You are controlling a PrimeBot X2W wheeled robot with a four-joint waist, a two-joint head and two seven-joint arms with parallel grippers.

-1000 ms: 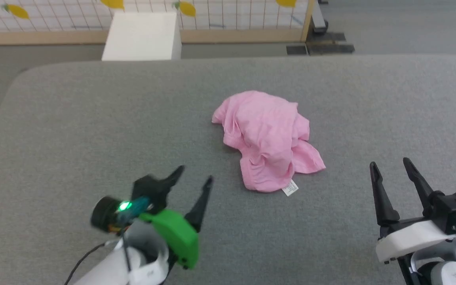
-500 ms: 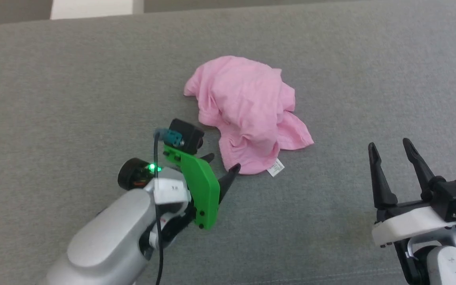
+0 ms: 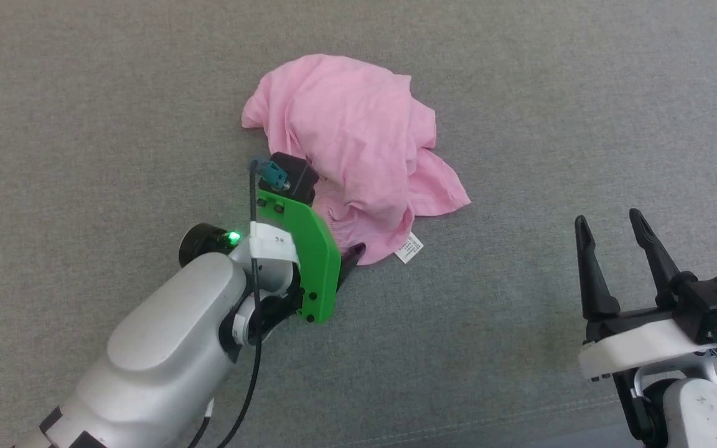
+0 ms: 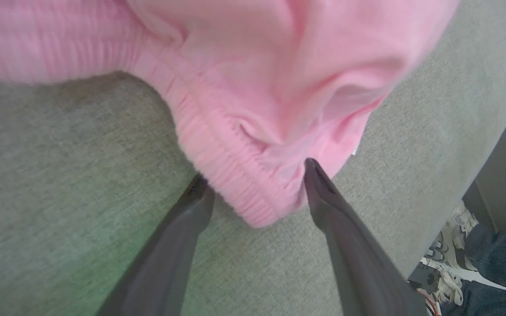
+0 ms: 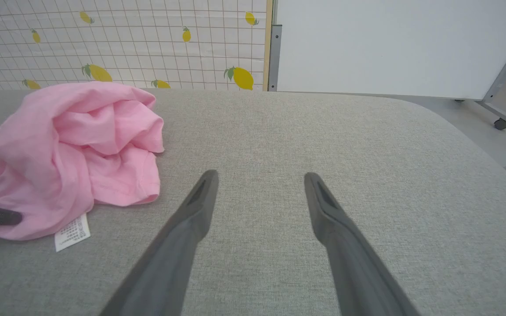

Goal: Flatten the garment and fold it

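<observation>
Covering the work area is a grey padded surface (image 3: pixel 84 93). The garment (image 3: pixel 346 137) lies crumpled, its waistband edge between the spread fingers of the left gripper (image 4: pixel 255 172) and well left of the right gripper (image 3: pixel 607 216), also spread. A care label (image 3: pixel 409 247) lies just beside the left fingertips.
</observation>
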